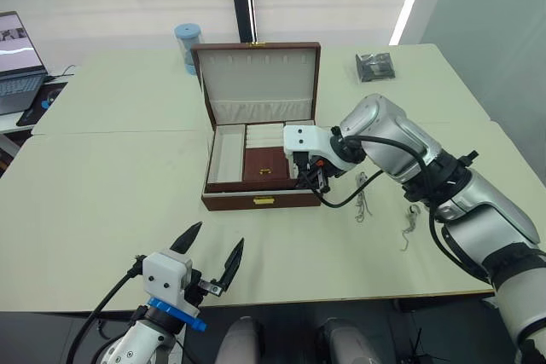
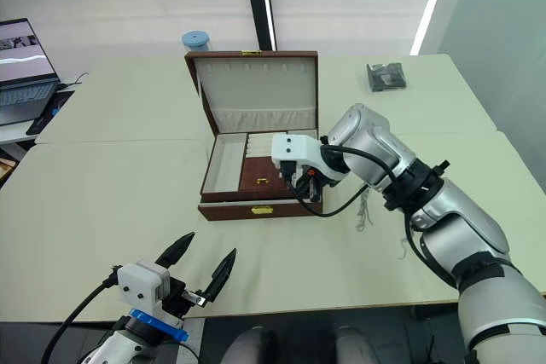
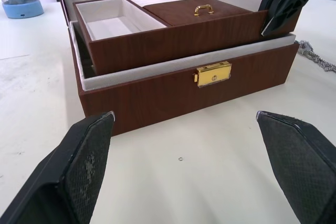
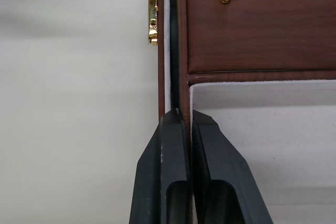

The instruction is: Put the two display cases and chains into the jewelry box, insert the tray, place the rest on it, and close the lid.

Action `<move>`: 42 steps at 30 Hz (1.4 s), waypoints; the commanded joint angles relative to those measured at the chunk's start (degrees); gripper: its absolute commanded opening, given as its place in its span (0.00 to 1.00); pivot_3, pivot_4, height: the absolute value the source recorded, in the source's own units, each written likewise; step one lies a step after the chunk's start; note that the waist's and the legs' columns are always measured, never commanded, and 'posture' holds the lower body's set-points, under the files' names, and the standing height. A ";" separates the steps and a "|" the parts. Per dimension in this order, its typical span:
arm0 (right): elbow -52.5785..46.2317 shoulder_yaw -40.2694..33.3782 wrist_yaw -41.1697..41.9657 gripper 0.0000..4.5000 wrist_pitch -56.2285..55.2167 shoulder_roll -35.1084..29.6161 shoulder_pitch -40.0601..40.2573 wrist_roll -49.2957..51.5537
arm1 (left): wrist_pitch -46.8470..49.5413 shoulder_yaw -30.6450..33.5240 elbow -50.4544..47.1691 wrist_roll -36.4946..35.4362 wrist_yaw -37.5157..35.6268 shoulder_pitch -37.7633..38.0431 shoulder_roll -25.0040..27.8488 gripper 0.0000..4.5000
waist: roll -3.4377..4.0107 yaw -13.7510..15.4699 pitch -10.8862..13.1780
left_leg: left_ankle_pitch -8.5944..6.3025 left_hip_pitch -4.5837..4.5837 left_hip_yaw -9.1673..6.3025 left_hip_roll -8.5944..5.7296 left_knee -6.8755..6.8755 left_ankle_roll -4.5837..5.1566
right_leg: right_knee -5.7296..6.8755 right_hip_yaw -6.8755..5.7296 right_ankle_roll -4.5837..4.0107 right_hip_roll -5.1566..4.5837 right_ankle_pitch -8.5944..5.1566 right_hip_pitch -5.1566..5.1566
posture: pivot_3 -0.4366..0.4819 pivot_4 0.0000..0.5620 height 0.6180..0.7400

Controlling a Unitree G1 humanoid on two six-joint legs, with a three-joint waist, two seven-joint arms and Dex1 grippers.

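Nearest, the left gripper hovers over the table edge, fingers spread, holding nothing. Beyond it the right gripper pinches the front wall of the tray, which sits raised and tilted in the jewelry box. Risk: uneven lowering jams the tray, or the thin wall slips free. Two chains lie on the table right of the box; the lid stands open behind.

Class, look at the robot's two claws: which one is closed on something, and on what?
The right claw, clamped on the front wall of the shallow brown tray inside the reddish-brown jewelry box; the left claw hangs open.
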 commanded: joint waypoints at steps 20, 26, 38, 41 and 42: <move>-2.94 -0.38 -0.60 0.01 1.64 1.00 0.12 1.39 | 0.96 -1.04 -3.09 0.03 0.53 -0.43 0.13 1.00 | 0.00 -0.04 0.00 | 0.00 -0.09 0.00 0.00 0.00 0.00 | 0.00 0.00 0.00 0.00 0.00 -0.10 | 0.48 0.27 1.00; 0.57 -1.02 -1.80 0.01 -0.95 1.30 -0.88 0.42 | 1.02 -0.91 -2.91 -0.05 0.44 -0.56 0.22 1.00 | 0.00 -0.07 -0.01 | 0.00 -0.02 0.00 0.00 0.01 0.00 | 0.02 0.00 -0.03 0.00 0.02 -0.05 | 0.48 0.27 1.00; -1.15 -0.23 -1.14 0.01 -0.94 0.37 0.54 0.31 | 1.20 -0.87 -2.57 -0.17 0.15 -1.23 0.51 1.00 | -0.01 0.00 -0.01 | 0.00 -0.02 -0.01 -0.01 0.02 0.00 | 0.01 0.00 -0.08 0.00 0.05 -0.04 | 0.48 0.27 1.00; -1.36 0.14 -0.73 0.01 -1.43 -0.18 1.09 0.10 | 1.46 -0.83 -2.65 -0.24 0.19 -1.40 0.64 1.00 | -0.01 0.02 -0.01 | 0.00 -0.02 -0.01 -0.01 0.02 0.00 | 0.01 -0.01 -0.08 0.00 0.05 -0.04 | 0.48 0.27 1.00; -1.28 0.20 -0.75 0.01 -1.64 -0.30 1.26 -0.06 | 1.53 -0.79 -2.72 -0.29 0.20 -1.41 0.71 1.00 | -0.01 0.01 -0.01 | 0.00 -0.03 -0.01 -0.01 0.02 0.00 | 0.01 -0.01 -0.08 0.00 0.05 -0.04 | 0.48 0.27 1.00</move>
